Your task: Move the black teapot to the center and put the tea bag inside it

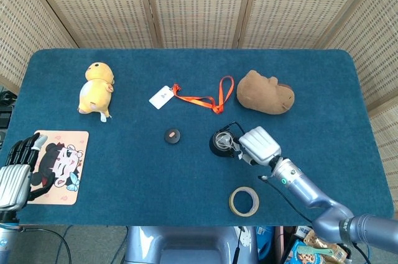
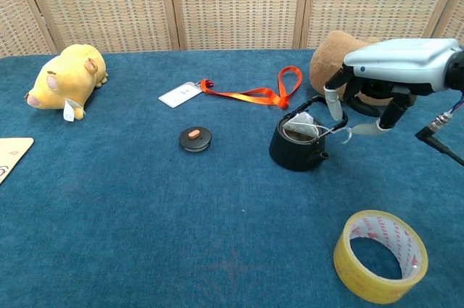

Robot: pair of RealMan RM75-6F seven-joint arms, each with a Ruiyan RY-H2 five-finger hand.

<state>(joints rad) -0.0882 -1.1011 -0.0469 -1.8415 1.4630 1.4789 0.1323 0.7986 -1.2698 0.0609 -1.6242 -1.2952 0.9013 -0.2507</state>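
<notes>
Closest to the robot, a roll of yellow tape (image 2: pixel 380 255) lies flat on the blue table (image 2: pixel 145 235). The left hand (image 1: pixel 15 171) waits at the table's near left edge, holding nothing, its fingers a little apart, beside a cartoon mat (image 1: pixel 57 166).

A bit farther in stands the black teapot (image 2: pixel 297 143), near the middle of the table and a little to the right. Its lid (image 2: pixel 195 138) lies apart on the cloth. The tea bag (image 2: pixel 301 126) sits in the open top, poking up a little. The right hand (image 2: pixel 370 90) hangs just beside the pot, fingers pointing down near the handle and the string. Whether it pinches the string cannot be told.

So the bag looks almost in; letting go seems left.

Farther back lie an orange strap (image 2: pixel 254 93), a yellow plush (image 2: pixel 65 76) and a brown plush (image 2: pixel 348 54).
</notes>
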